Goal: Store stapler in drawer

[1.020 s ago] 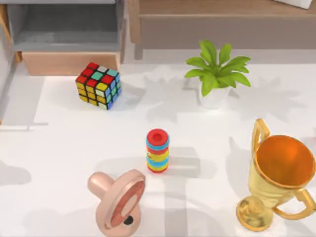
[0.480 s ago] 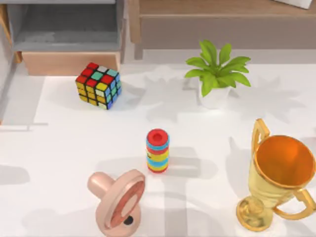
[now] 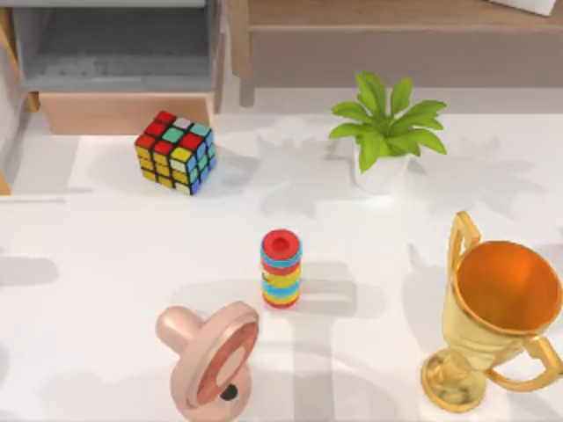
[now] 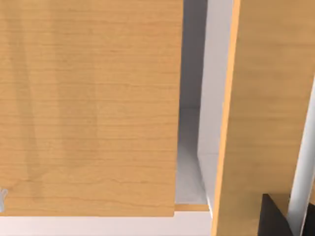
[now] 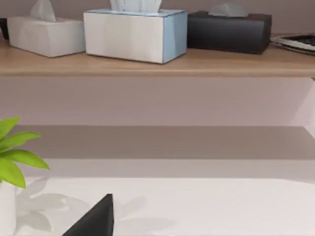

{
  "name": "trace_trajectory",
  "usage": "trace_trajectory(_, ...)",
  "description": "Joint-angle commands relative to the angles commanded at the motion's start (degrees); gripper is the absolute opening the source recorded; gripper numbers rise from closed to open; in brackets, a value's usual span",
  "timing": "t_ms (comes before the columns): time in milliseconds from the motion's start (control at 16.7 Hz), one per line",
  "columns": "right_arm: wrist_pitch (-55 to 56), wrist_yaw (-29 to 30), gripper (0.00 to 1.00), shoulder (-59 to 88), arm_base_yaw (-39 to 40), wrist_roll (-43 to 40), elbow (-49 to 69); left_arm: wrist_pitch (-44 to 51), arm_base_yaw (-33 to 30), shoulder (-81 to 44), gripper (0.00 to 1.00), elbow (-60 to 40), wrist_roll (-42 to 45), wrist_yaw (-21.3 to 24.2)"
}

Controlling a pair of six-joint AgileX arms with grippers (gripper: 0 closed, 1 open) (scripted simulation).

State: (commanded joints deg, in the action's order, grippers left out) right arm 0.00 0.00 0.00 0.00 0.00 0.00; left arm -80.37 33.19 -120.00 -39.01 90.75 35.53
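The stapler is out of view. The drawer (image 3: pixel 123 112) stands pulled open at the table's back left, with a light wood front and a grey inside in which nothing shows. Light wood panels (image 4: pixel 88 108) stand close in front of the left wrist camera, with a narrow white gap between them. A black part of my left gripper (image 4: pixel 273 219) juts in at that view's edge. A black part of my right gripper (image 5: pixel 93 220) shows above the white table (image 5: pixel 206 206), facing a wooden shelf.
A colour cube (image 3: pixel 174 151) sits just in front of the drawer. A potted plant (image 3: pixel 384 132) stands at the back right, a striped ring stack (image 3: pixel 281 268) in the middle, a pink fan (image 3: pixel 211 356) front centre and a gold trophy (image 3: pixel 493 316) front right. Tissue boxes (image 5: pixel 135 34) line the shelf.
The shadows along the table's left side have shifted and a thin grey line there has gone. None of the objects on the table has moved.
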Motion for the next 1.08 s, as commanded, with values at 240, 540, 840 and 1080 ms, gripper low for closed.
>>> trace_trajectory(240, 0.0, 0.0, 1.0, 0.0, 0.0, 0.0, 0.0, 2.3, -2.3, -1.7, 0.0, -3.0, -0.2, -2.2)
trace_trajectory(540, 0.0, 0.0, 1.0, 0.0, 0.0, 0.0, 0.0, 4.1, -3.1, -3.2, 0.0, -5.0, -0.2, -3.2)
trace_trajectory(840, 0.0, 0.0, 1.0, 0.0, 0.0, 0.0, 0.0, 8.4, -5.8, -6.6, 0.0, -14.8, -0.3, -5.9)
trace_trajectory(1080, 0.0, 0.0, 1.0, 0.0, 0.0, 0.0, 0.0, 10.2, -7.1, -8.0, 0.0, -16.9, -0.5, -7.2)
